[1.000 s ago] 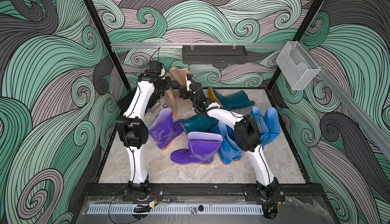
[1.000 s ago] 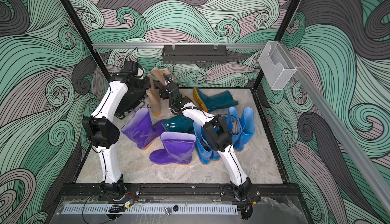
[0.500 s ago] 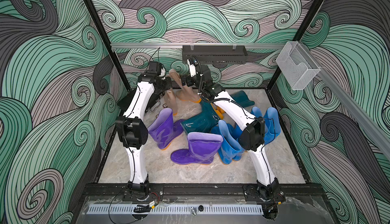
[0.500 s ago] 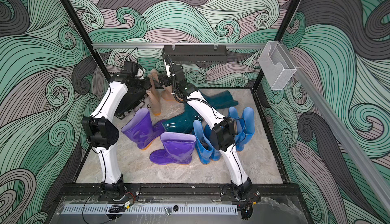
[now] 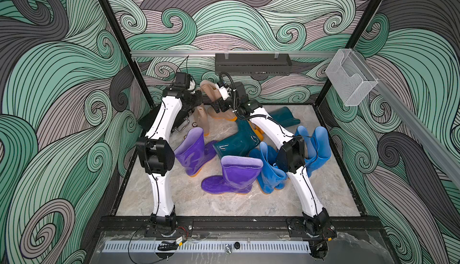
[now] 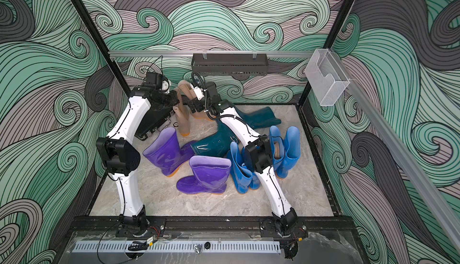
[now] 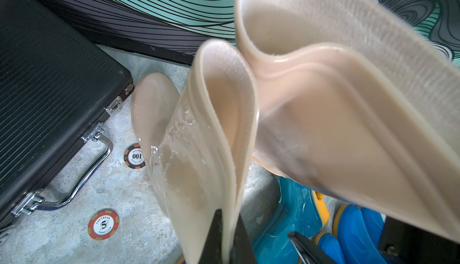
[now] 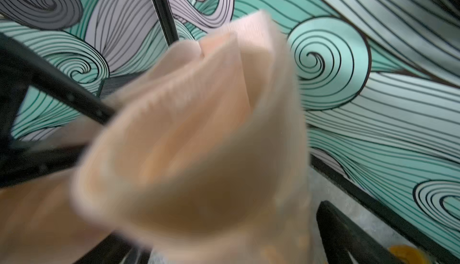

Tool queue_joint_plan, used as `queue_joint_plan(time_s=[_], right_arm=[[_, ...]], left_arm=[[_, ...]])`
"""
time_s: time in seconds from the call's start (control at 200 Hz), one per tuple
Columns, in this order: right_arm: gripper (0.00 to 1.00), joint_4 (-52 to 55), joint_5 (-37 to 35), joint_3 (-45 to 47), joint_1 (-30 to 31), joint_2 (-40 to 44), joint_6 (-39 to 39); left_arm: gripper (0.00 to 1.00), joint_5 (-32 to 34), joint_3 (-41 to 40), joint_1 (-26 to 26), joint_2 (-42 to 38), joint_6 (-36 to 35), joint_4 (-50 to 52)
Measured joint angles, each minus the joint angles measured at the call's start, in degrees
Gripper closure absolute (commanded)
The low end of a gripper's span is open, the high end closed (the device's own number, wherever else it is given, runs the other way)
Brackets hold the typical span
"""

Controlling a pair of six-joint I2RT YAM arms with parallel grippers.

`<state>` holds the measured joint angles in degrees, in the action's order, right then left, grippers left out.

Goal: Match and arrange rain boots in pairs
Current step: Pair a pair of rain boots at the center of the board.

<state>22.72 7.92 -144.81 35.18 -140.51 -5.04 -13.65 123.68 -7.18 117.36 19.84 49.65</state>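
Right arm's forearm sits higher over the dark teal boot [image 5: 239,143] than a second ago, and its wrist has levelled out. At the far side of the table [image 5: 224,208], beside the black case [image 7: 49,76], the two beige boots stand side by side with shafts touching. This looks like the pairing step for that colour.

The left gripper [image 7: 227,235] has its jaws pinched on the rim of the first beige boot [image 7: 211,125]. The right gripper [image 5: 219,104] has its jaws spread wide about the top of the second beige boot [image 7: 336,113], not clamping it.

Next, I judge: close the right gripper on the second beige boot, then turn it in beside the first — tipping neither boot.
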Motion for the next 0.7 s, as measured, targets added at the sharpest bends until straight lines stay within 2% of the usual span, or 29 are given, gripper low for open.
queue_joint_plan(time_s=[0.03, 0.065, 0.165, 0.185, 0.2, 0.41, 0.6, 0.7], right_arm=[[0.17, 0.20, 0.02, -2.25, -0.02, -0.96, 0.11], [0.31, 0.13, 0.04, -4.02, -0.07, -1.77, 0.44], [0.82, -2.03, -0.90, -5.49, 0.13, -2.62, 1.95], [0.95, -2.67, -1.20, -5.49, 0.22, -2.78, 2.23], [1.00, -3.08, -1.75, -5.49, 0.28, -2.86, 2.38], [1.00, -5.92, -11.06, -5.60, 2.64, -3.78, 6.99], [1.00, -9.27, -14.88, -2.99, 4.85, -3.72, 12.76], [1.00, -9.62, -16.09, -2.73, 5.97, -3.72, 12.85]], left_arm=[[1.00, -0.02, 0.00, 0.00, 0.00, 0.00, 0.00], [1.00, -0.09, 0.00, 0.00, 0.00, 0.00, -0.02], [1.00, -0.50, 0.07, 0.02, 0.02, -0.02, -0.17], [1.00, -0.63, 0.20, 0.04, 0.07, -0.04, -0.13], [1.00, -0.79, 0.35, 0.07, 0.17, -0.07, -0.13], [1.00, -3.65, 5.18, 0.70, 3.04, -0.42, 0.61], [1.00, -4.96, 5.64, 0.94, 3.23, -1.53, 0.83], [1.00, -5.09, 5.64, 1.05, 3.23, -2.49, 1.27]])
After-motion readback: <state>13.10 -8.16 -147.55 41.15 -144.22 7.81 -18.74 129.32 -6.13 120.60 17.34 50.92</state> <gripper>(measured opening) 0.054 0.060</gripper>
